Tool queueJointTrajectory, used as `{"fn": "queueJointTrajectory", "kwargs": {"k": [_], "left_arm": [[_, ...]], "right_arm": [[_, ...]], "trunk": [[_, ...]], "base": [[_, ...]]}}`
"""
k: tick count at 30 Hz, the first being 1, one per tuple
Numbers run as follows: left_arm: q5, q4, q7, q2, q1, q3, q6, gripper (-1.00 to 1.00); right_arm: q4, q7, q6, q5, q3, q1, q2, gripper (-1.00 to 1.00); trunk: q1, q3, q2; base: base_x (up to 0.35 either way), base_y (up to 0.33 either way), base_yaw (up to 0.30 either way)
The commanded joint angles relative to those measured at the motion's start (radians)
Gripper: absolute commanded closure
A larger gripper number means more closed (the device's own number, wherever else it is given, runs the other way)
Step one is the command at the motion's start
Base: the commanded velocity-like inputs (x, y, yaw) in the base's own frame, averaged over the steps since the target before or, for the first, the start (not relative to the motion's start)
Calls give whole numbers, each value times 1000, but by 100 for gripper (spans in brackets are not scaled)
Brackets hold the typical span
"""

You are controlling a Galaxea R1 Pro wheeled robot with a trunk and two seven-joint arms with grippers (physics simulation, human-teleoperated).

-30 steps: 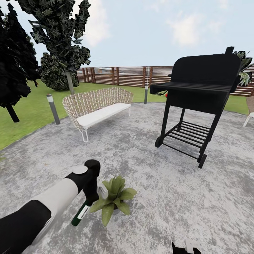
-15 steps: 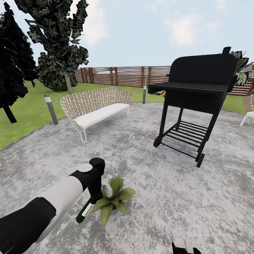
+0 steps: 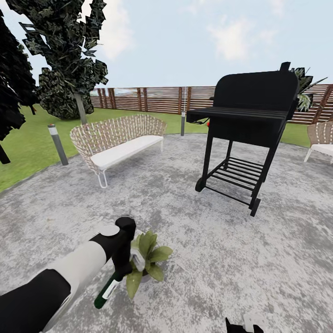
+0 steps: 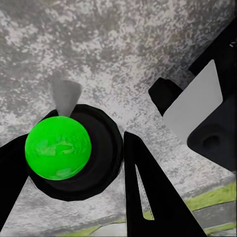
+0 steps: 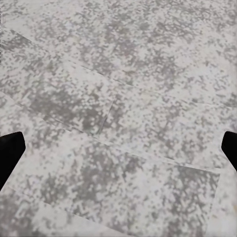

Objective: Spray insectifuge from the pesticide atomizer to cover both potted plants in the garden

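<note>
Mottled-grey stone patio [image 3: 222, 259] underfoot, ringed by lawn and a brown slat fence [image 3: 152, 99]: the slim dark-green pesticide atomizer [image 3: 107, 290] hangs head-up in the left gripper [image 3: 124, 268], fingers pinched on it, just beside a small potted plant with broad light-green leaves [image 3: 147, 259]. Pickup looks done; spraying this plant appears under way or imminent, the second plant left. A wicker bench [image 3: 118, 138] and black grill [image 3: 247, 118] stand beyond. The right gripper [image 5: 118, 148] hovers over the paving, fingers spread.

Mottled-grey stone patio [image 3: 259, 273] — wicker bench [image 3: 115, 141], black grill [image 3: 245, 134], one potted plant [image 3: 147, 259] on it.
</note>
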Motion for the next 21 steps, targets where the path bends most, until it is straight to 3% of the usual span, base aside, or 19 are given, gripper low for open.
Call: {"fn": "queueJointTrajectory", "kwargs": {"k": [1, 9, 21], "left_arm": [[-9, -1, -10, 3, 7, -2, 11, 100], [-10, -2, -10, 42, 52, 2, 11, 100], [-10, -16, -10, 44, 53, 8, 13, 100]], "right_arm": [[1, 0, -4, 11, -8, -1, 0, -100], [2, 1, -4, 14, -7, -1, -7, -100], [2, 0, -4, 15, -7, -1, -8, -100]], "trunk": [[0, -1, 0], [0, -1, 0], [0, -1, 0]], "base": [[0, 0, 0], [0, 0, 0], [29, 0, 0]]}}
